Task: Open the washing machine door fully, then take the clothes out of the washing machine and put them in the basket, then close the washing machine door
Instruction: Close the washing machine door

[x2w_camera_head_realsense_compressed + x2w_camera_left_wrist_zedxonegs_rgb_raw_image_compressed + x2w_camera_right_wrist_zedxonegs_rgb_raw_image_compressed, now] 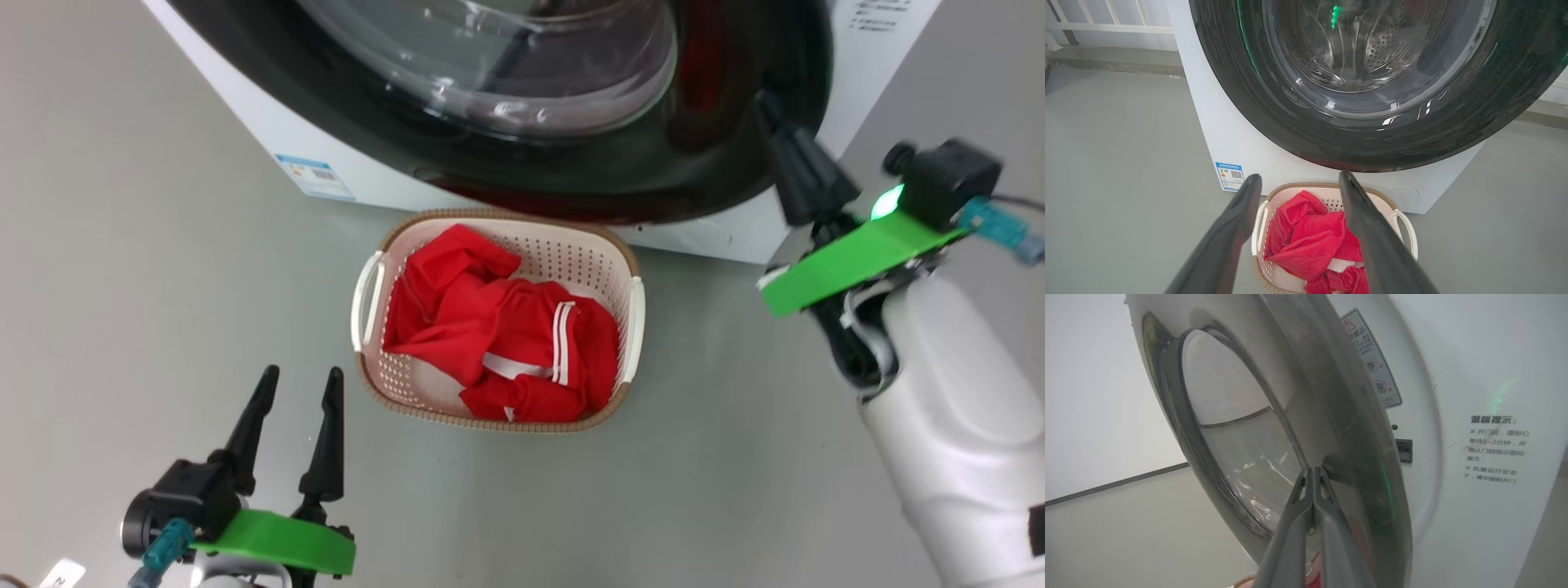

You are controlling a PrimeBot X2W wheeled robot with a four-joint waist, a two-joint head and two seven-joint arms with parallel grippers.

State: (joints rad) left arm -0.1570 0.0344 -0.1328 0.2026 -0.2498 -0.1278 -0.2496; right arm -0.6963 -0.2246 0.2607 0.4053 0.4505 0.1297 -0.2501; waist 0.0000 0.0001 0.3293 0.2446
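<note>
Basket (571, 255) is sitting on the floor, carrying the red clothes (506, 335) in a heap, with the white-striped piece lying on top. Washing machine (261, 139) is standing just behind the basket, and the washing machine door (571, 184) is overhanging the basket's far rim. Perforated steel drum (1384, 49) is showing through the glass. Door is lying close to the front with the latch slot (1404, 451) showing past its edge. I can't tell if it's latched.

My left tool (302, 373) is hovering beside the basket's near-left corner, spread wide and gripping nothing, fingers pointing toward the machine. My right tool (771, 114) is reaching up right of the basket, pressed together and pinching nothing, tips pushing against the door's black rim.
</note>
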